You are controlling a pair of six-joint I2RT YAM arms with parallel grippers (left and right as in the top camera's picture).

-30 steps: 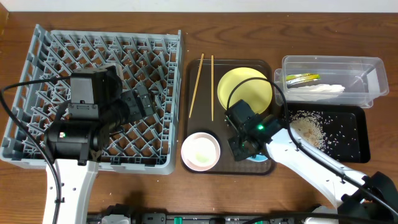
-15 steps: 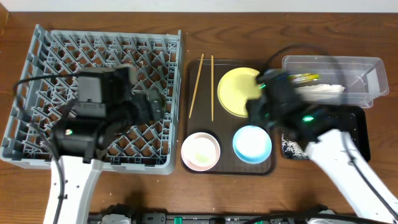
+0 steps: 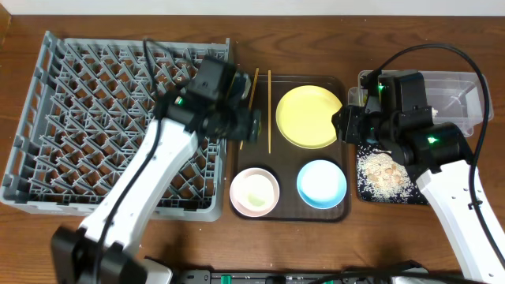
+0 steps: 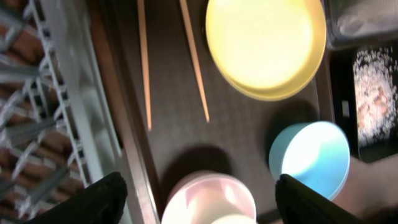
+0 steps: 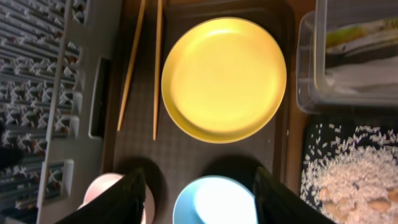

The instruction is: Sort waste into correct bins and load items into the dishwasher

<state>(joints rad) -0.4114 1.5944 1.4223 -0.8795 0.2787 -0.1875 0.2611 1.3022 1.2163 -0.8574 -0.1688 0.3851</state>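
Observation:
The yellow plate [image 3: 309, 117], pink bowl [image 3: 255, 192], blue bowl [image 3: 321, 183] and two chopsticks [image 3: 269, 110] lie on the dark brown serving tray [image 3: 288, 211]. The grey dish rack [image 3: 79, 118] stands at the left. My left gripper [image 3: 251, 126] hovers over the tray's left edge, open and empty, with the pink bowl [image 4: 208, 199] below its fingers [image 4: 205, 202]. My right gripper [image 3: 347, 126] is open and empty above the plate's right edge, the blue bowl [image 5: 214, 202] well below its fingers [image 5: 199, 199]. Rice scraps [image 3: 381, 170] lie on the black tray [image 3: 450, 170]. The wrapper [image 5: 367, 31] and napkin [image 5: 367, 74] are in the clear tub [image 3: 465, 95].
The rack holds no dishes. The right arm's body covers the left end of the clear tub and part of the black tray. Both arms' cables loop above the table. Bare wooden table shows along the front edge [image 3: 355, 244].
My left arm swung right from over the rack to the serving tray's left edge. My right gripper left the blue bowl and moved up and right toward the tub and black tray.

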